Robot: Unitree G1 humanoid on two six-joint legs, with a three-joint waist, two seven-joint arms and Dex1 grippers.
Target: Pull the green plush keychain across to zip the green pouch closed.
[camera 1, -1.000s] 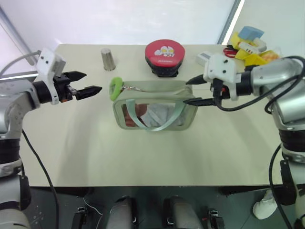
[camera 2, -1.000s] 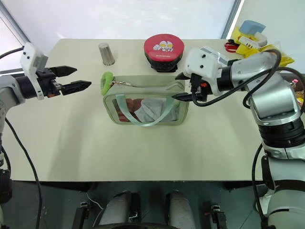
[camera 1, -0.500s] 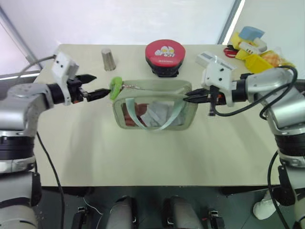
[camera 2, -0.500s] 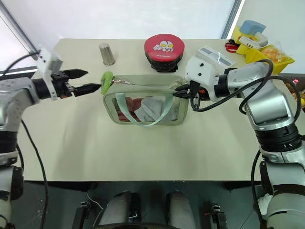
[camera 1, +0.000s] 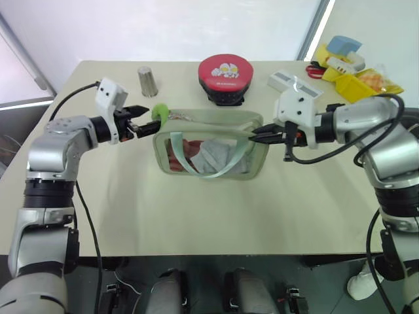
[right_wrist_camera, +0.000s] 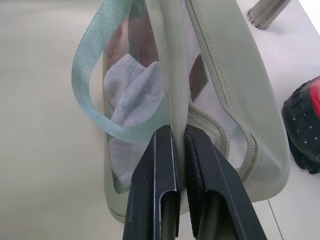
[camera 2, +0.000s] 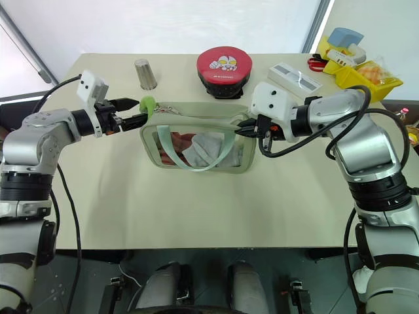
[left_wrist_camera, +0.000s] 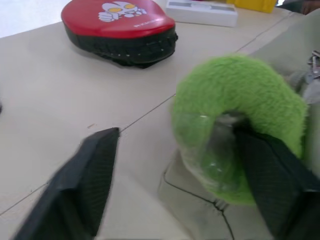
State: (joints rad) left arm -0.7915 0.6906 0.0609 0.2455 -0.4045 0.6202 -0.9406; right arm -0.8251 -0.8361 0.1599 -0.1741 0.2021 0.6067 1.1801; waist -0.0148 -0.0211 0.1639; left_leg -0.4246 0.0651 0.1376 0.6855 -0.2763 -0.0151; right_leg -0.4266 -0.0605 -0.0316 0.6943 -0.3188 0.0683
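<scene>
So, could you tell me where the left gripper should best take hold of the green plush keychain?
Probably across the fuzzy rim of the green plush keychain, coming from the pouch's left end: the ring stands on edge there, and the left gripper already straddles its rim.

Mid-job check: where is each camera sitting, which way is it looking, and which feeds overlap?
Left eye, right eye: on the head, looking forward and down over the table; both arms show, and the green pouch.
Left wrist: along the left pincer, its fingers either side of the green plush keychain; red tin beyond.
Right wrist: along the right pincer, shut on the pouch's edge.
Shared: pouch and tin appear in all feeds.
</scene>
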